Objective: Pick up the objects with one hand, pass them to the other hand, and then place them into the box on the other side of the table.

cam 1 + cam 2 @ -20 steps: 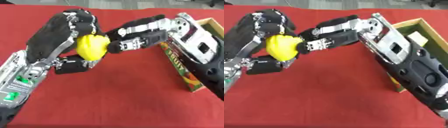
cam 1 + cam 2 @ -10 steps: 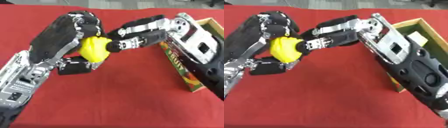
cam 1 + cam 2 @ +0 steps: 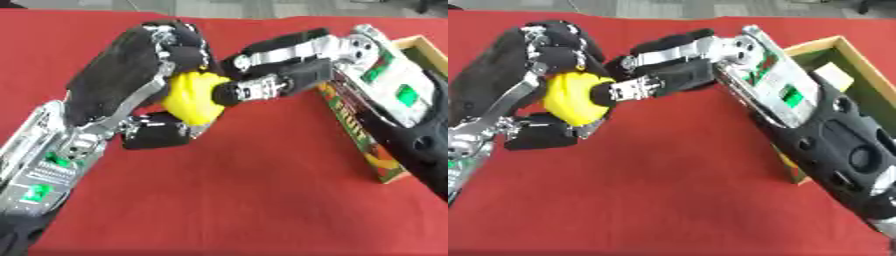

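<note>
A yellow rounded object [image 3: 194, 98] is held above the red table, with my left hand [image 3: 144, 85] curled round it from the left, fingers over its top and thumb below. My right hand [image 3: 271, 75] reaches in from the right. Its fingertips [image 3: 229, 92] touch the object's right side and its upper fingers lie stretched above it. The wooden box [image 3: 846, 85] stands at the right edge, its printed side wall [image 3: 360, 135] facing me; my right forearm hides much of it.
The red cloth [image 3: 245, 200] covers the table all around both hands. Something pale [image 3: 831, 77] lies inside the box. Grey floor shows beyond the far edge.
Both hands and the yellow object have stayed almost in place. The right fingertips still touch the object's side.
</note>
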Robot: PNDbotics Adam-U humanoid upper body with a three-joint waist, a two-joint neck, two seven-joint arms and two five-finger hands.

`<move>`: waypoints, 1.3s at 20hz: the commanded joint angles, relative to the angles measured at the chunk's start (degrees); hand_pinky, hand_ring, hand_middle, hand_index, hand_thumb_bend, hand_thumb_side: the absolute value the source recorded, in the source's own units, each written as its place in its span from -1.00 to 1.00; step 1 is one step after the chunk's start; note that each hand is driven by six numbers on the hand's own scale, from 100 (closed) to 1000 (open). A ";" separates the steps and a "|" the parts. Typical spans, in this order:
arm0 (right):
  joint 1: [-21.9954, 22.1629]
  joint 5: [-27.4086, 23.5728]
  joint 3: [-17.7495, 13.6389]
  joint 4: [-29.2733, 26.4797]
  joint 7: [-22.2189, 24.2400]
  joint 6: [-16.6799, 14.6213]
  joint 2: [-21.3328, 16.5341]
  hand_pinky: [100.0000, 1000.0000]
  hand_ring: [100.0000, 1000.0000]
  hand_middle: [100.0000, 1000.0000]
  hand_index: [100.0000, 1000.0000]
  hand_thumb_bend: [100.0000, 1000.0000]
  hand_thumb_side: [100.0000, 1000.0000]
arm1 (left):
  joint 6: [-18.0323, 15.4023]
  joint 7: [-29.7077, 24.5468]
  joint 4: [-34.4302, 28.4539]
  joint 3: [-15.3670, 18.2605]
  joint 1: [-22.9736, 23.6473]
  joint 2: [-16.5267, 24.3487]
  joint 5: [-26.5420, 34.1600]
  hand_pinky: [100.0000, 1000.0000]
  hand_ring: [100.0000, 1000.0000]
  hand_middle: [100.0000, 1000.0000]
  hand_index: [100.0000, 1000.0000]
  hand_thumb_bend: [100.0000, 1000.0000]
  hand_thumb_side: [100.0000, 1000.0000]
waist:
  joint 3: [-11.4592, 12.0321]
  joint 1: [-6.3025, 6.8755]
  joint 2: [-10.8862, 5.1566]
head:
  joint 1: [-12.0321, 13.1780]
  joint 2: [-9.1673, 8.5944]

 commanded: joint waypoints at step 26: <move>-1.15 -1.81 -1.39 -2.50 0.26 5.67 1.32 0.72 0.92 -0.04 0.12 -1.00 0.05 | 1.44 -0.40 1.44 -0.87 -1.91 -2.37 -5.26 0.45 0.39 0.43 0.73 0.83 -0.64 | 0.08 0.08 -1.01 | -0.32 -0.42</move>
